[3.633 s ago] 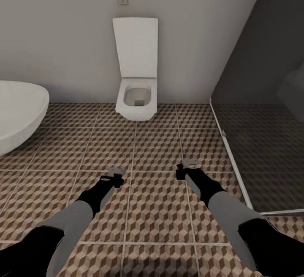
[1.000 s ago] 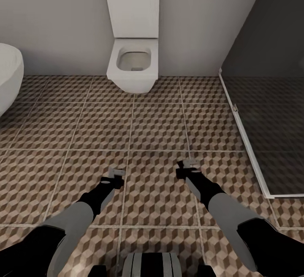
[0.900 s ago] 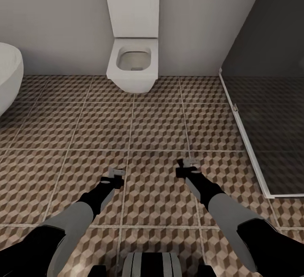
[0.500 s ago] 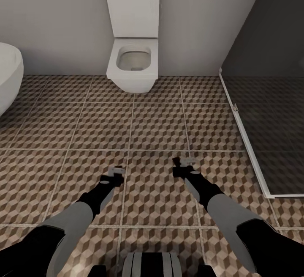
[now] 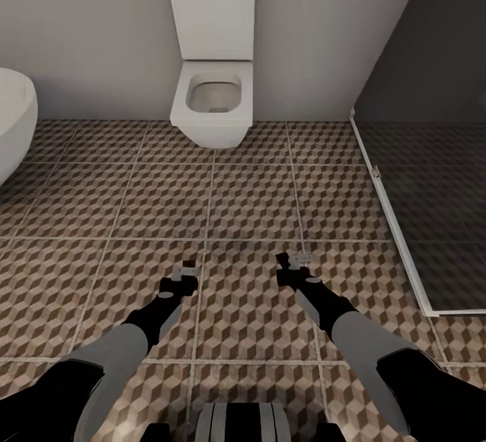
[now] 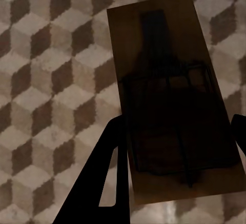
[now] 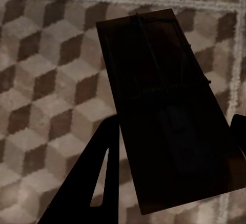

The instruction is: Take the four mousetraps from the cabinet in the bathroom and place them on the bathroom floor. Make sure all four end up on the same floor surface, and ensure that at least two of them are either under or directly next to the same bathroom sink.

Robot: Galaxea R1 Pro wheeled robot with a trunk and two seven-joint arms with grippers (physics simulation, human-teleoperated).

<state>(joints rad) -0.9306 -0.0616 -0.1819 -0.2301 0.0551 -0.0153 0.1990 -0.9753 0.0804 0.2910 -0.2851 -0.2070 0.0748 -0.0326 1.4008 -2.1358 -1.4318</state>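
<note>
Tiles in a brown, beige and white cube pattern make up the floor (image 5: 250, 206), over which both arms reach forward and low. The left gripper (image 5: 183, 279) is clamped on a mousetrap (image 6: 171, 98), a brown board with dark wire parts, held flat between the two dark fingers (image 6: 100, 188) just above the tiles; in the head view it shows only as a small dark bit (image 5: 190, 264) at the gripper tip. The right gripper (image 5: 295, 268) grips a second trap (image 7: 166, 111) the same way, its board very dark in shadow, so the wire parts are hard to make out. Whether either trap touches the floor cannot be told. Ahead, a white toilet (image 5: 212, 108) hangs on the grey wall with its lid up. A white tub (image 5: 13, 125) curves in at the left edge, and a dark glass shower screen (image 5: 432, 158) stands on the right.
</note>
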